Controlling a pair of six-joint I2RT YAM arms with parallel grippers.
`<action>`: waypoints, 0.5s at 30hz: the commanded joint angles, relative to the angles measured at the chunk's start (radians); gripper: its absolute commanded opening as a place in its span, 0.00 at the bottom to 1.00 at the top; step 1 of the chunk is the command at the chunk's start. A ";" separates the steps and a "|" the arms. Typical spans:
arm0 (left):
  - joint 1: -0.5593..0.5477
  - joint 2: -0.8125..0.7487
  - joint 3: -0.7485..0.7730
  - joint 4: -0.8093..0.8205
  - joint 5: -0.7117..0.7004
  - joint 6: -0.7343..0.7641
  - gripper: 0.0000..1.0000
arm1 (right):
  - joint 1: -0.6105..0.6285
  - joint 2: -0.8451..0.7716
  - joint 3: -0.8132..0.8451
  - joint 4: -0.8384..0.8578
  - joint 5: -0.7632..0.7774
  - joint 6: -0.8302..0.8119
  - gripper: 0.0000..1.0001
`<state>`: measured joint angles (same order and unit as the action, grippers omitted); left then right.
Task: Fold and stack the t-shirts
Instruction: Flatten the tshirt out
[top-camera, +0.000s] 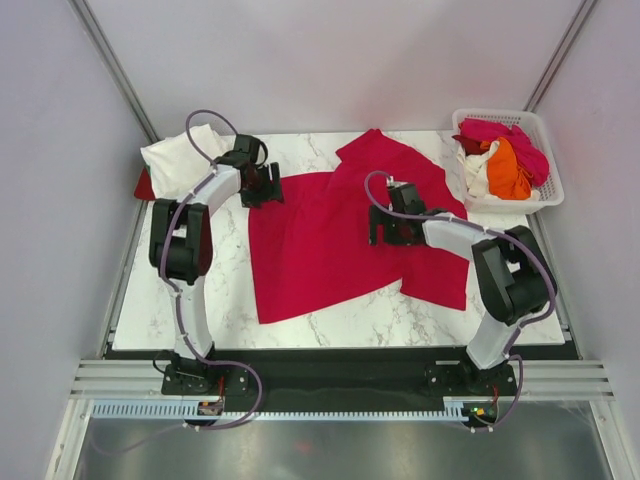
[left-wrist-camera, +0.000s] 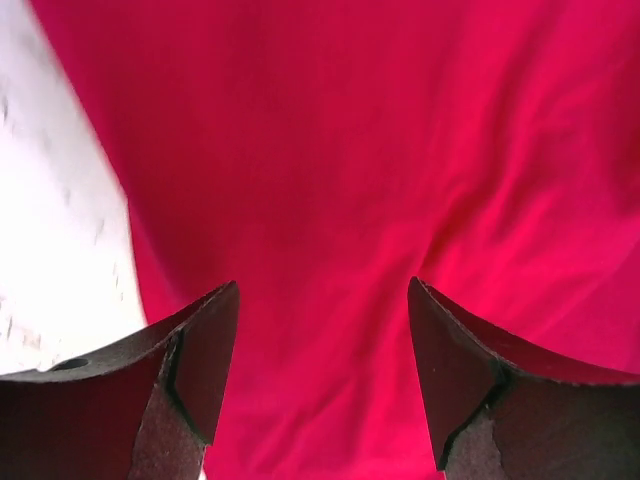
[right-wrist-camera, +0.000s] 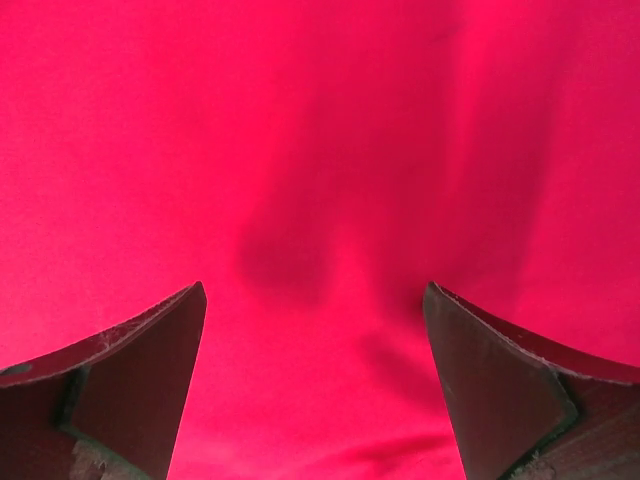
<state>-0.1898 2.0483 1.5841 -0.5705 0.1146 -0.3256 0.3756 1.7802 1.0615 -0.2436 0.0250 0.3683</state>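
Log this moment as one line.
left gripper: open above red shirt | right gripper: open above red shirt | red shirt: spread on table

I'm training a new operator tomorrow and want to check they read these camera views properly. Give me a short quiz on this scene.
1. True or false: the right tool is shut on the red t-shirt.
2. Where is the orange t-shirt? A: in the white basket. B: on the floor. C: draped over an arm.
3. Fill the gap: the cream-white t-shirt lies at the far ___ corner of the table.

Key: 1 false, it is open above the cloth; 2 A; 3 left.
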 joint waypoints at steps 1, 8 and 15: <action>-0.007 0.087 0.161 0.025 -0.021 -0.026 0.75 | 0.049 -0.093 -0.066 0.102 -0.001 0.053 0.98; 0.001 0.421 0.620 -0.288 -0.195 0.078 0.75 | 0.198 -0.143 -0.215 0.124 -0.082 0.239 0.98; 0.062 0.512 0.769 -0.367 -0.283 0.183 0.78 | 0.385 -0.134 -0.180 0.176 -0.114 0.446 0.98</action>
<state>-0.1738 2.5237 2.3016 -0.8463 -0.0937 -0.2256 0.6933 1.6321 0.8520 -0.0914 -0.0353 0.6903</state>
